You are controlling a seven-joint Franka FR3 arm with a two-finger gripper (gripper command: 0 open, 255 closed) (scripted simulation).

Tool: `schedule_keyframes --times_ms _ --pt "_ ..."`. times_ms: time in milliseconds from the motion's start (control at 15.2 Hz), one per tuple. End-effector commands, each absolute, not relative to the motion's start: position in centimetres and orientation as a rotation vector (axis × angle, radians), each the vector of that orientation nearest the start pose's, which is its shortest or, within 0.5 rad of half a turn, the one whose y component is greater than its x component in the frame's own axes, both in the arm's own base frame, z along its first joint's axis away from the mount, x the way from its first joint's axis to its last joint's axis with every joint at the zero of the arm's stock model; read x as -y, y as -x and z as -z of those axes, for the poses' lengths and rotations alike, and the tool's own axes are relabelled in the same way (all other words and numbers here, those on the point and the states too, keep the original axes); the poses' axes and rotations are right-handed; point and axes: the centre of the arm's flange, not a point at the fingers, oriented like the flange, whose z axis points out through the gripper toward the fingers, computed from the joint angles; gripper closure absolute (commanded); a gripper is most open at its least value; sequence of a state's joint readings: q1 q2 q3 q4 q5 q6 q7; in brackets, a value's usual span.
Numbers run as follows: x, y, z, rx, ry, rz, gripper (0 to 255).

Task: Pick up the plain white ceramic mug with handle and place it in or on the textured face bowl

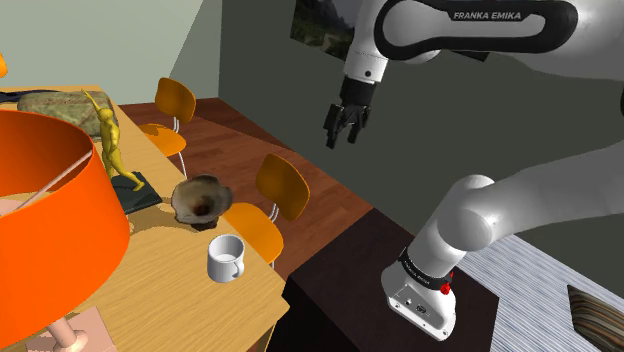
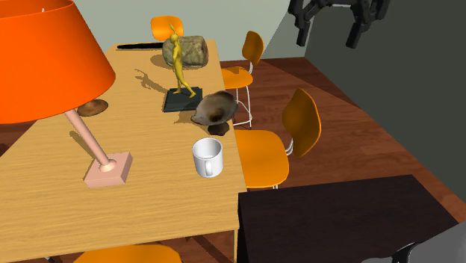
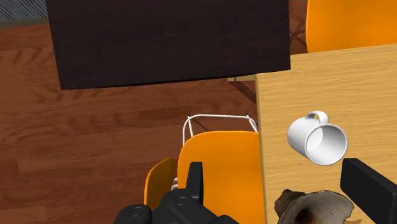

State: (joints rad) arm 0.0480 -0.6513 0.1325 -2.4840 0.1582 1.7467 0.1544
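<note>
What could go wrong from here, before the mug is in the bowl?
The mug stands near the edge of the table; a touch by the open fingers could push it off.
The bowl looks uneven, so the mug may tip out.
The yellow figurine stands beside the bowl; the arm might hit it.

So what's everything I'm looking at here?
Table: one, light wood, beside the stand.
Mug: one, white, upright near the table's edge.
Bowl: one, brown, next to the statue's base.
Statue: one, yellow on a dark base, mid-table.
Lamp: one, orange shade, pink stem, on the table.
Rock: one, grey-brown, table's far end.
Chairs: four, orange, around the table.
Stand: one, black, under the arm.
Arm: one, white.
Gripper: one, black, open, in the air above a chair.
</note>
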Motion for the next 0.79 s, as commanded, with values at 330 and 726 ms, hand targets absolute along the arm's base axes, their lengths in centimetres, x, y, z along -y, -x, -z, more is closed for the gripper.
schedule_keyframes --times_ms 330,726 --pt "-12.7 -36.2 -42.2 -0.056 3.087 -0.153 0" --pt "-16.7 -38.4 -35.6 -0.052 3.096 -0.155 0"
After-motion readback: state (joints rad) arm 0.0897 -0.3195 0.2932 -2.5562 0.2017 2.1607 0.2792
